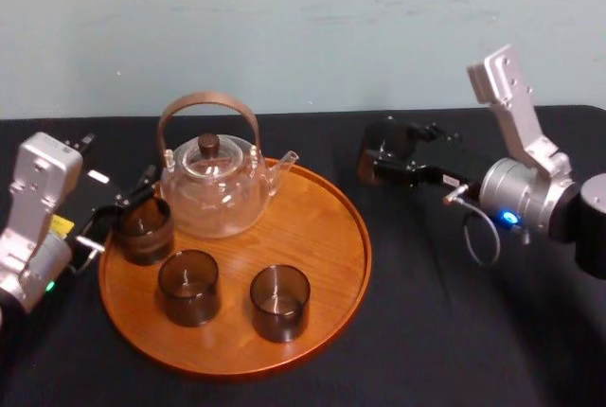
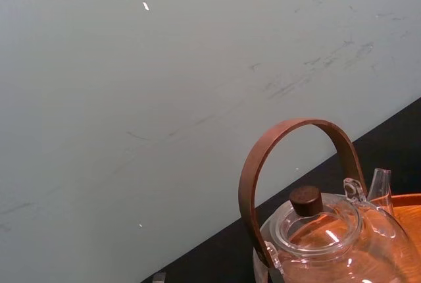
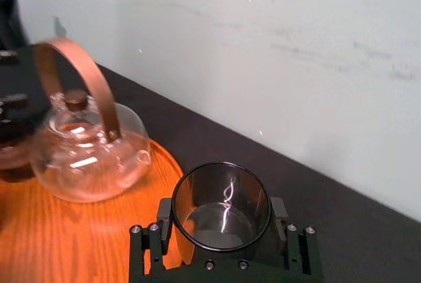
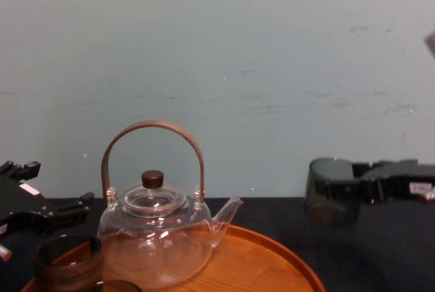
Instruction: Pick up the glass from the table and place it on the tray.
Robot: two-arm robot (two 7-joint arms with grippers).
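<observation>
Starting on the left: the left gripper (image 1: 118,210) sits at the tray's left rim, right up against the rim tumbler (image 1: 144,230), a dark smoky one that stands on the wood. From the chest view the gripper looks a bit higher than that tumbler's lip. It's not gripping the tumbler, just parked beside it.

Next to it, toward the far side of the tray (image 1: 317,227), is the clear glass teapot (image 1: 210,189) with a brown hoop handle and a dark knob on the lid. Its spout points right. It stands upright, just beside the rim tumbler.

On the near half of the tray are two more dark ones, both upright and empty-looking: the near-left tumbler (image 1: 188,287) and the near-middle tumbler (image 1: 279,302), close together but not touching. The right edge of the tray is bare wood.

Then, further right and off the tray, there's the glass (image 4: 331,187). It's over the black table (image 1: 426,331), just past the tray's far-right rim, upright, mouth up. The right gripper (image 1: 386,159) is clamped on it, one jaw on each side, as the right wrist view shows pretty clearly. The arm reaches in from the right. The glass's base is lifted off the cloth.
</observation>
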